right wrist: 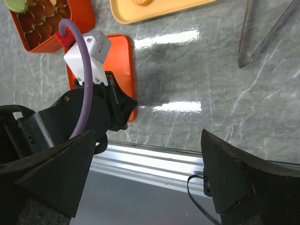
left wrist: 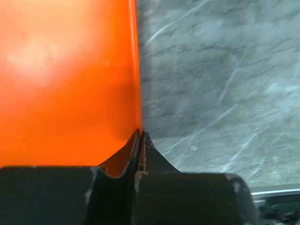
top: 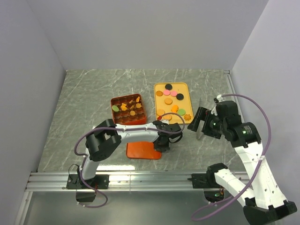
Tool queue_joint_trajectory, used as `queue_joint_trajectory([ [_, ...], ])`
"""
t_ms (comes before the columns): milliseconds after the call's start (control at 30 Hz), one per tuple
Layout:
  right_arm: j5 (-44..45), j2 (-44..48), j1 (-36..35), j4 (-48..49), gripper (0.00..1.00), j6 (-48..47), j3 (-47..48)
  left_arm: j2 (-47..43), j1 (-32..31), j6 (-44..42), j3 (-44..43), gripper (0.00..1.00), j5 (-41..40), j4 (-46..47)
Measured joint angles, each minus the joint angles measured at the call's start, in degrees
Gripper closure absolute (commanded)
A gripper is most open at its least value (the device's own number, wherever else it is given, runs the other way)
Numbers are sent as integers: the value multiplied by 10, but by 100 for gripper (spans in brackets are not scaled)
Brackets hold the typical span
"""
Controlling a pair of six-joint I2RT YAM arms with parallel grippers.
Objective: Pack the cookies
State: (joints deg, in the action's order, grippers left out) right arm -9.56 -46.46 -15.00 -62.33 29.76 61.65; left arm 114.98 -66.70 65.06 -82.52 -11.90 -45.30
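Cookies [top: 171, 93] lie on a yellow tray [top: 157, 99]; more cookies [top: 129, 107] fill cells of the orange-red gridded box [top: 141, 119]. The flat orange-red lid [top: 140, 151] lies on the table in front of the box. My left gripper [top: 164, 141] is at the lid's right edge. In the left wrist view the left gripper [left wrist: 140, 136] is shut on that edge of the lid [left wrist: 65, 79]. My right gripper [top: 199, 123] hovers right of the tray; in its own view the right gripper [right wrist: 147, 140] stands open and holds nothing, with the lid [right wrist: 123, 61] beyond it.
Metal tongs [right wrist: 260, 33] lie on the marble table right of the tray, the tongs [top: 200, 117] under my right gripper. The aluminium rail [top: 154, 180] runs along the near edge. Grey walls close the left, back and right sides.
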Motion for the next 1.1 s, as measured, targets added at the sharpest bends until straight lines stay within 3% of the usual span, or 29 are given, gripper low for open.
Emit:
queue_joint_trajectory([
  [200, -35, -62, 0, -11, 0, -2, 87, -54, -1, 5, 7, 100, 0, -37],
  [467, -111, -155, 4, 26, 0, 9, 304, -299, 10, -1, -11, 100, 0, -56],
  [600, -207, -195, 18, 92, 0, 49, 332, -428, 43, -37, -32, 100, 0, -17],
  [767, -377, -266, 18, 247, 0, 155, 317, -597, 74, -90, -14, 100, 2, 91],
  [933, -468, -336, -8, 424, 0, 284, 318, -705, 82, -138, -17, 100, 3, 185],
  [1000, -487, -349, -25, 531, 0, 353, 304, -715, 83, -155, -33, 100, 8, 212],
  [1100, -487, -339, -52, 811, 0, 521, 193, -715, 83, -174, -50, 100, 23, 246],
])
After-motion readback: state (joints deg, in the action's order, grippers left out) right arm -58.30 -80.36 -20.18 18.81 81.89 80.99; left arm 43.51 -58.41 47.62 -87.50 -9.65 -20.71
